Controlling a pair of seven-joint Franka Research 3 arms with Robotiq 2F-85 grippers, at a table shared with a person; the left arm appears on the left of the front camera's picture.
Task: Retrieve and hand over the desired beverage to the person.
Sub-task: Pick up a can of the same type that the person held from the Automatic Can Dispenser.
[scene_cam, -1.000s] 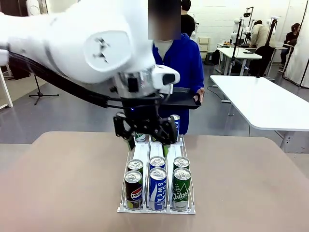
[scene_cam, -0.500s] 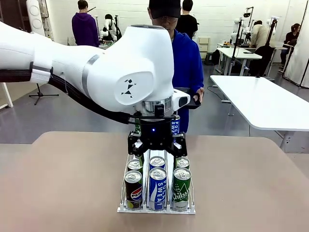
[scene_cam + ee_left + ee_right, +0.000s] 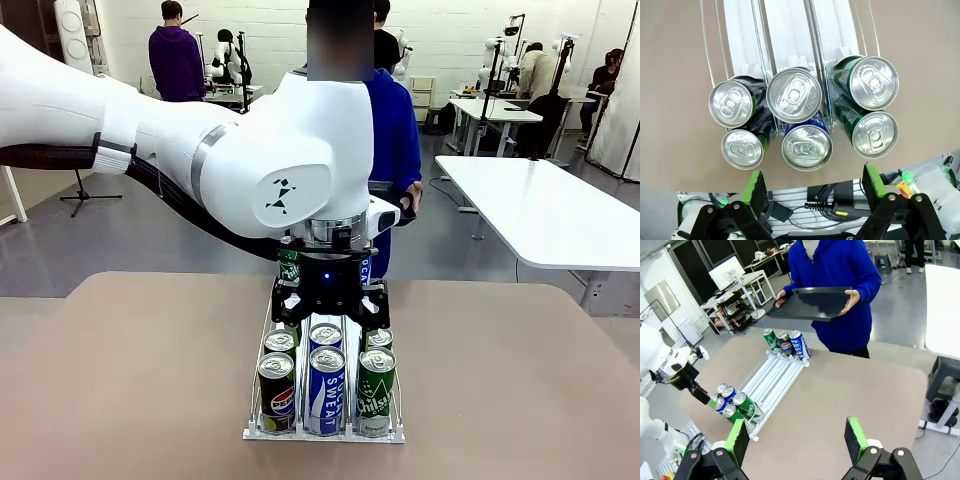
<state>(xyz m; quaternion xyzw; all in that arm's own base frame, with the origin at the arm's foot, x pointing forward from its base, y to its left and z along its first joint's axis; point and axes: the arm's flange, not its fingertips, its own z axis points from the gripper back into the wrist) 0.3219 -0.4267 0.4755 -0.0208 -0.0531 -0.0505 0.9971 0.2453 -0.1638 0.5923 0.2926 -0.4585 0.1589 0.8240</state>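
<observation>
- While the left gripper hangs with its jaws spread wide and empty above the near end of the can rack, nothing is held; the right gripper is likewise wide open and empty, well apart over the bare desk.
- Front row, at the rack's near end: Pepsi can, Pocari Sweat can, Chilsung Cider can, each with a second can touching it from behind. Three more cans stand at the far end.
- At the far side of the desk, the person holds a black tray in both hands.
- Wrong pick: nothing visible says which drink is wanted. The jaws look roughly lined up on the middle lane, so a small sideways error would put them on a neighbour.
- Collision: the cans stand just beside one another between wire rails. A green pad coming down on a rim or a rail, rather than into a gap, could tip a can or shove the rack.
- Slip: smooth, round metal probably needs a centred squeeze; an off-centre one could let the can twist out.
- Follow-on: the rear can may slide forward against a can that is only half lifted.
- Handover: the path to the tray passes over the far cans, so a low carry could strike them.
</observation>
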